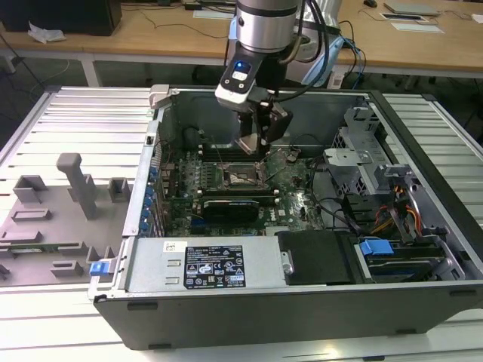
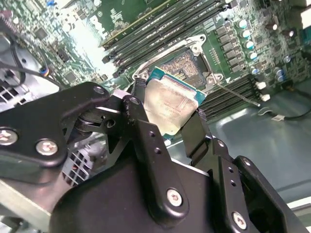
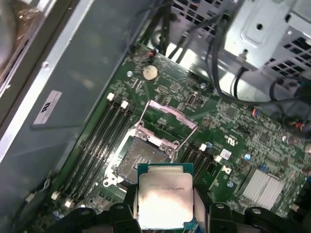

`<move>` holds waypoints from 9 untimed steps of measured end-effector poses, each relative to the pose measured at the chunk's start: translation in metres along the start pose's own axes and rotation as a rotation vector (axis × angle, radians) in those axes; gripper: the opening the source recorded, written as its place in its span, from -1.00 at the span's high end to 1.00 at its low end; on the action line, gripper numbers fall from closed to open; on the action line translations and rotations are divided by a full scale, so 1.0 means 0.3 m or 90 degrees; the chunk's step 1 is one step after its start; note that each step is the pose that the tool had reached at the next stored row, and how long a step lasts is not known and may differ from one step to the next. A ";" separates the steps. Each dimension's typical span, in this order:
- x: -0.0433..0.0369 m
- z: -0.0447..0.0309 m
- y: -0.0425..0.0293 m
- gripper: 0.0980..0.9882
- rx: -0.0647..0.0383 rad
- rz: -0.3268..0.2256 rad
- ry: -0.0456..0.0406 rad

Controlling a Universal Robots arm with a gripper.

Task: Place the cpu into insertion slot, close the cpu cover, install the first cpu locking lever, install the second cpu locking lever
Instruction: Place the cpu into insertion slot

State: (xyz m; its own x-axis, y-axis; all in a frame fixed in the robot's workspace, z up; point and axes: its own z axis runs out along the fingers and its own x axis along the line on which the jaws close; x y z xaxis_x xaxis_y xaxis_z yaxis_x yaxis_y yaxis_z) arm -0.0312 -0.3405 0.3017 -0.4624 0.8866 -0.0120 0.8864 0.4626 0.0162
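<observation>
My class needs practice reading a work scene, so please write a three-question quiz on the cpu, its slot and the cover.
1. True or false: the cpu already sits in the insertion slot.
2. The cpu cover is: A swung open; B closed flat; C removed.
3. Fill in: the tool is shut on the ____.
Key: 1 false; 2 A; 3 cpu.

Your silver-grey jointed metal arm [image 1: 264, 26] comes in from above, its wrist turned steeply downward. The black two-fingered end effector [image 1: 253, 147] hangs at its tip, pointing straight down. In both wrist views you see its black fingers [image 2: 146, 136] pressed against opposite edges of the small flat square silver-topped cpu [image 3: 164, 194], holding it aloft
</observation>
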 end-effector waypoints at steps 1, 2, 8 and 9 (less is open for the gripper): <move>0.000 0.001 0.000 0.00 0.000 0.010 -0.0005; 0.000 0.003 0.000 0.00 0.001 0.028 -0.0015; 0.000 0.009 0.000 0.00 0.002 0.097 -0.0034; 0.000 0.010 0.000 0.00 0.002 0.109 -0.0037</move>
State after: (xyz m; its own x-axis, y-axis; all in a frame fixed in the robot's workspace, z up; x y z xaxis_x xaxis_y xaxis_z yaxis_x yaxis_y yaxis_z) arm -0.0312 -0.3405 0.2987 -0.3050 0.9522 -0.0152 0.9522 0.3052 0.0148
